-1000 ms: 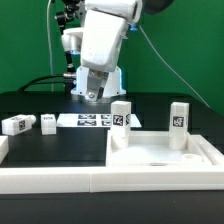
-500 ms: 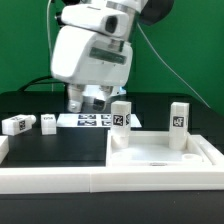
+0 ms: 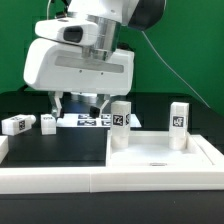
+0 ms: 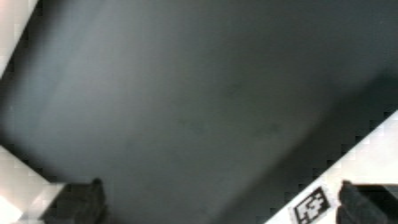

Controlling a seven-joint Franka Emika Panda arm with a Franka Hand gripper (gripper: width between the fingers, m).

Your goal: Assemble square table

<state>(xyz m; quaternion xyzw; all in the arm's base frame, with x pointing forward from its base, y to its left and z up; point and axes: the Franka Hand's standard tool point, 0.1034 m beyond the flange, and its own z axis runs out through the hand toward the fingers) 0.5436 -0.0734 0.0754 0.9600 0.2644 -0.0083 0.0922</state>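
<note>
Square table slab (image 3: 160,152) is being seen near right, two upright legs (image 3: 121,115) on it; the gripper (image 3: 80,108) is being held wide open, empty.

Marker board (image 3: 90,121) partly hidden behind gripper (image 3: 80,108); tag patterns too small to be read. Arm (image 3: 100,20) cut off by exterior view's upper edge. Wrist view blurred throughout: fingertips (image 4: 75,203) cut off by picture edge, tagged white marker-board edge beside right one.
</note>
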